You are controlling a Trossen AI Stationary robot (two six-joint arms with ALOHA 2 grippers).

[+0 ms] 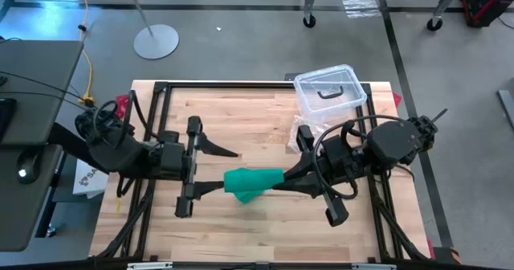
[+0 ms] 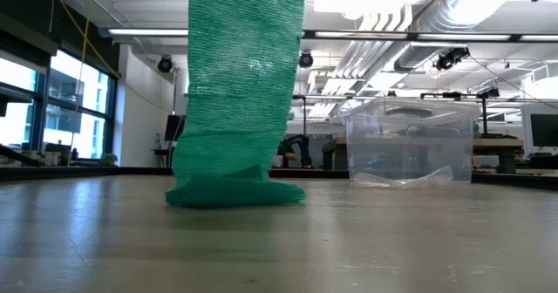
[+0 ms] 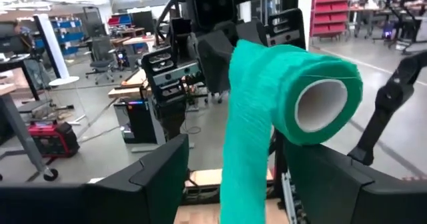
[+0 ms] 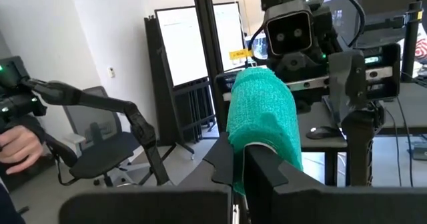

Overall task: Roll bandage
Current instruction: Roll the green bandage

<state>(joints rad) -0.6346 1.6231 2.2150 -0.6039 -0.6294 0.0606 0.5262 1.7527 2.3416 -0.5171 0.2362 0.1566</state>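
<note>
Right tool clamped on raised bandage, left tool spread alongside.

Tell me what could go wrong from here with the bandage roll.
The right gripper pinches the bandage roll only at its core edge, so it could slip off. The left gripper stands wide beside the roll; closing off-centre could knock it loose. The hanging tail pools on the table and may snag or wind crooked.

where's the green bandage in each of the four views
High view: bandage at table centre, between the two grippers.
Low view: hangs from the top edge at left of centre, its end heaped on the table.
Left wrist view: roll at centre right, tail hanging.
Right wrist view: roll at centre.
Shared landmark: the bandage's green colour.
</note>
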